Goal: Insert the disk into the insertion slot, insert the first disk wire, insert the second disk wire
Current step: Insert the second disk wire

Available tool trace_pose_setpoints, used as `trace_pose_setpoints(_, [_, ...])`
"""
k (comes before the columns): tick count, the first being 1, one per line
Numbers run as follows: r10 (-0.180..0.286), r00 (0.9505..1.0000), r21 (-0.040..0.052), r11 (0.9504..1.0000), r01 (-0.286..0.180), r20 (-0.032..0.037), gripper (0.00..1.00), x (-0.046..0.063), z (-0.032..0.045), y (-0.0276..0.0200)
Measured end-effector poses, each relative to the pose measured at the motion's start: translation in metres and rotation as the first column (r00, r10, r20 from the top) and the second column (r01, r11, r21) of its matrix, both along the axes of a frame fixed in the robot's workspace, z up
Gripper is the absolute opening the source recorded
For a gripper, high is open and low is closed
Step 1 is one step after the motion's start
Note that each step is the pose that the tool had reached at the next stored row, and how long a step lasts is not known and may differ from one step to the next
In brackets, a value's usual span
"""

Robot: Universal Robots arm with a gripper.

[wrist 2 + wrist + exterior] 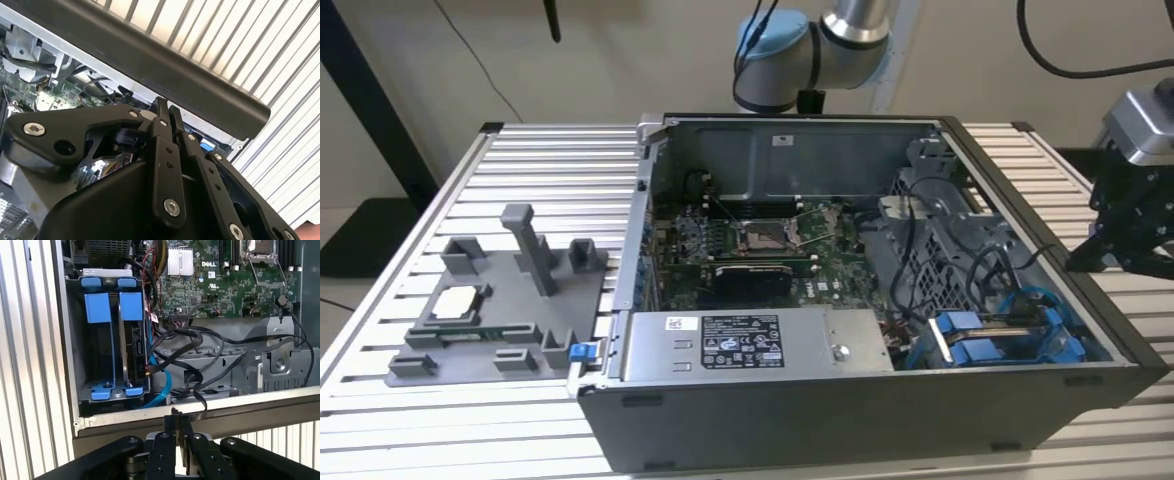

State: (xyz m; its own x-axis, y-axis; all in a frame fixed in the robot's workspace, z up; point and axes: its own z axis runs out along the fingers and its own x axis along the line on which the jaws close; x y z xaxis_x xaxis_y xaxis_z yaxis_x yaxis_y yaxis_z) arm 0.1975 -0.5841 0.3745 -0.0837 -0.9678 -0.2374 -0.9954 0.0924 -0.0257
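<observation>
The disk (134,347) stands edge-on in the insertion slot (92,390), in the bay nearer the cables, under a blue carrier tab (131,305). The neighbouring bay (100,355) looks dark and hollow. Black wires (190,337) and a blue wire (162,387) lie loosely beside the disk's connector edge; I cannot tell whether any is plugged in. My gripper (175,415) hangs outside the case wall (240,407), fingers closed on the end of a black disk wire. In the exterior view the gripper (1107,255) is off the case's right side, near the blue bays (1001,340).
The open computer case (854,420) lies on a slatted metal table (520,420). Inside are the motherboard (761,240), a labelled power supply (747,340) and a perforated cage (947,235). A grey fixture (494,330) with a small square chip (454,303) sits at the exterior view's left.
</observation>
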Motion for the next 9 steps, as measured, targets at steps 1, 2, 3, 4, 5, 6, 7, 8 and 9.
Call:
trace_pose_setpoints(1, [0.000,1.0000,0.0029,1.0000,0.000,0.0001,0.00,-0.002,0.0017,-0.0003])
trace_pose_setpoints(2, [-0.001,1.0000,0.0055,1.0000,0.001,0.0001,0.00,-0.004,0.0029,-0.0005])
trace_pose_setpoints(3, [-0.001,1.0000,0.0078,1.0000,0.001,0.0001,0.00,-0.007,0.0041,-0.0006])
trace_pose_setpoints(4, [-0.001,1.0000,0.0098,1.0000,0.001,0.0000,0.00,-0.009,0.0052,-0.0006])
trace_pose_setpoints(5, [-0.001,1.0000,0.0118,0.9999,0.001,0.0001,0.00,-0.012,0.0063,-0.0006])
trace_pose_setpoints(6, [-0.001,1.0000,0.0140,0.9999,0.001,0.0000,0.00,-0.015,0.0070,-0.0006])
trace_pose_setpoints(7, [-0.002,1.0000,0.0158,0.9999,0.002,0.0000,0.00,-0.018,0.0077,-0.0006])
trace_pose_setpoints(8, [-0.002,1.0000,0.0177,0.9998,0.002,0.0001,0.00,-0.021,0.0086,-0.0006])
trace_pose_setpoints(9, [-0.003,1.0000,0.0193,0.9998,0.003,0.0001,0.00,-0.024,0.0092,-0.0006])
